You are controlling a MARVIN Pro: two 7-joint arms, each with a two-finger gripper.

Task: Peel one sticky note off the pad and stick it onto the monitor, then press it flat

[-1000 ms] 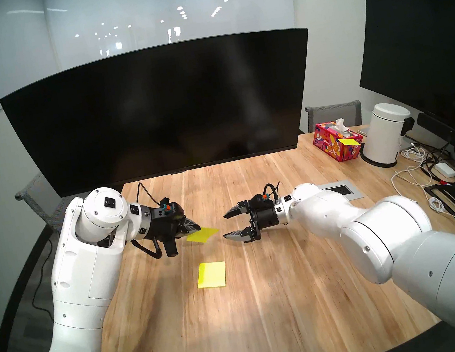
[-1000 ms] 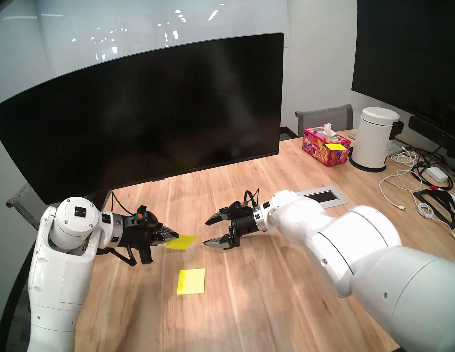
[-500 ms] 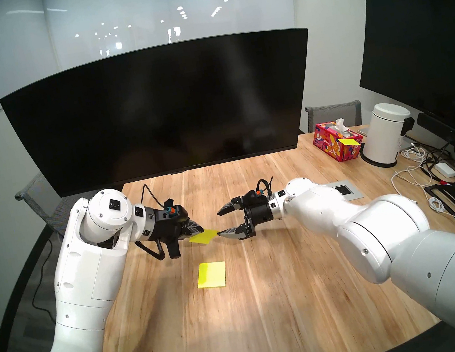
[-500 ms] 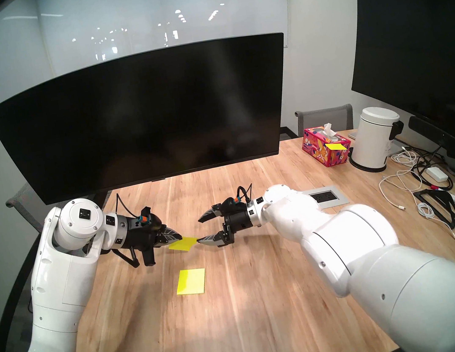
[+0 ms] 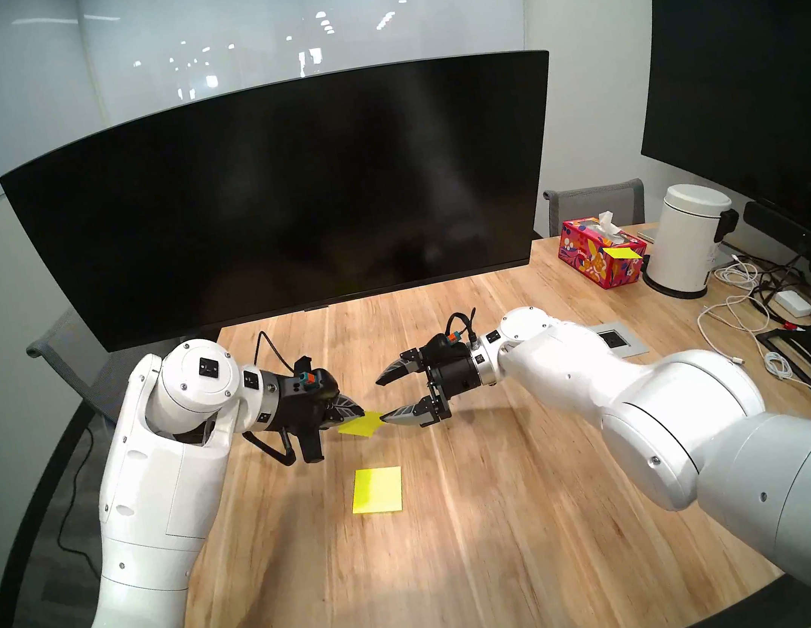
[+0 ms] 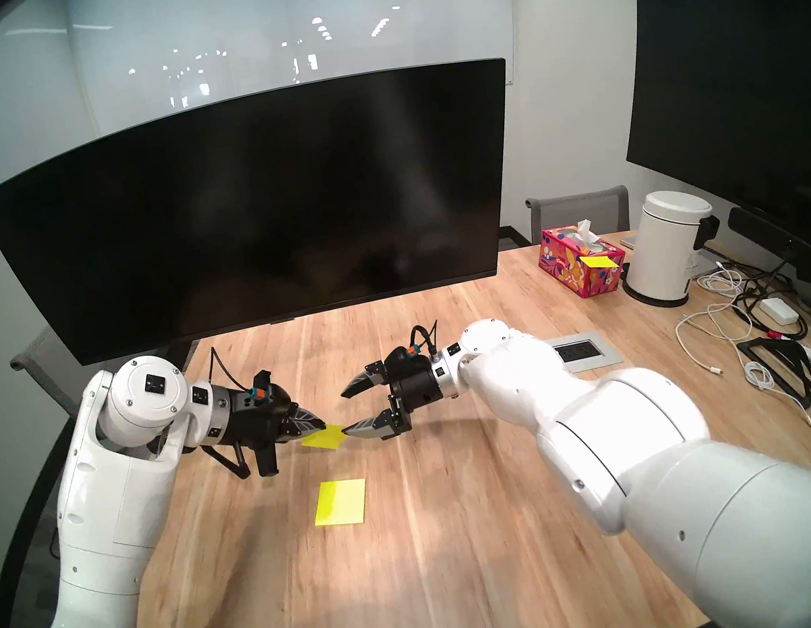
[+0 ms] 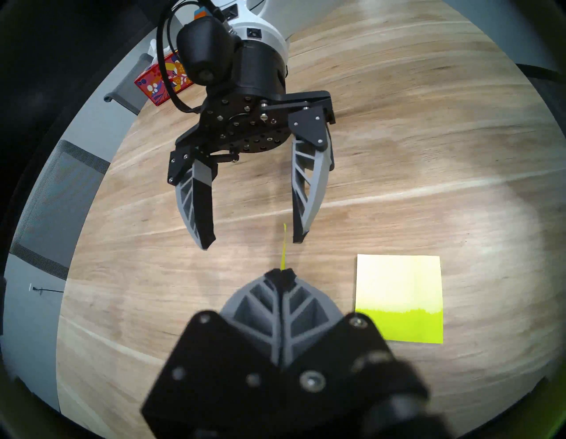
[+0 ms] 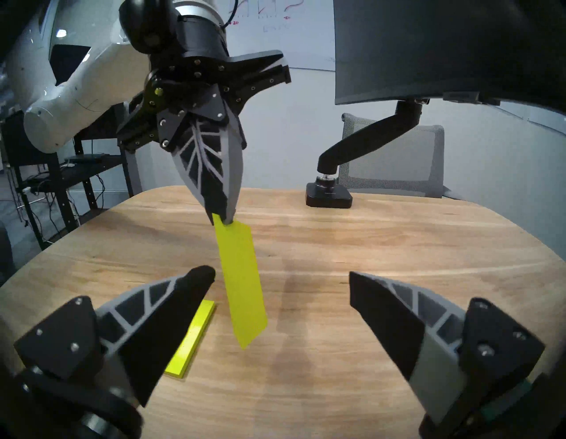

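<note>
Holding one corner of the sticky note [image 8: 242,285], the left gripper [image 5: 359,410] has its two fingers pressed tight together on the paper. The note hangs in the air above the table [image 5: 480,532], between the two grippers and a little to the left of the middle. It is off the pad [image 5: 377,490], which lies flat on the table nearer to the robot. The monitor [image 5: 285,203] stands at the far side with nothing stuck on it.

The right gripper [image 8: 281,279] has its fingers spread wide. The free end of the note sits between them, closer to the lower finger. In the head view that finger looks like it may touch the note's edge, but it is hard to be sure.

The note is one thin sheet, so it is very light and very bendy. It will flop and curl if it moves fast, and a hard pull could rip or crease it. One strip on its back is sticky and may cling to a finger, though the pictures do not show which side that is.

A good place to hold it is near an edge or a corner, with a soft pinch. If the right gripper takes the free end, it should close slowly so the paper does not fold. The sticky part should stay bare so it can meet the screen.
</note>
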